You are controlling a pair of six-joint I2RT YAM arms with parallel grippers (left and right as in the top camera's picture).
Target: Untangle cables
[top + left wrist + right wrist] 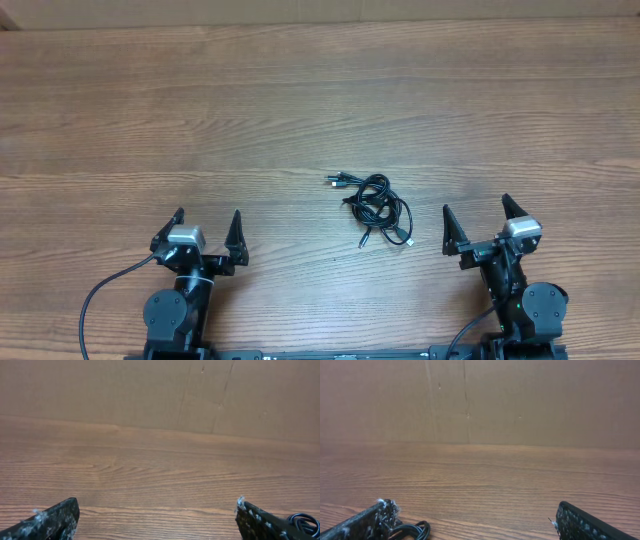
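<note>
The cables (375, 207) lie in one small black knot on the wooden counter (300, 100), between the two arms and nearer the right tool (476, 205). The left tool (207, 214) and the right tool both stand spread wide, pinching nothing, each clear of the knot.

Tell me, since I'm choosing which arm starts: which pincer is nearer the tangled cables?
Right. The right pincer stands open close beside the cables, on their right; the left pincer, also open, is much farther off on their other side.
</note>
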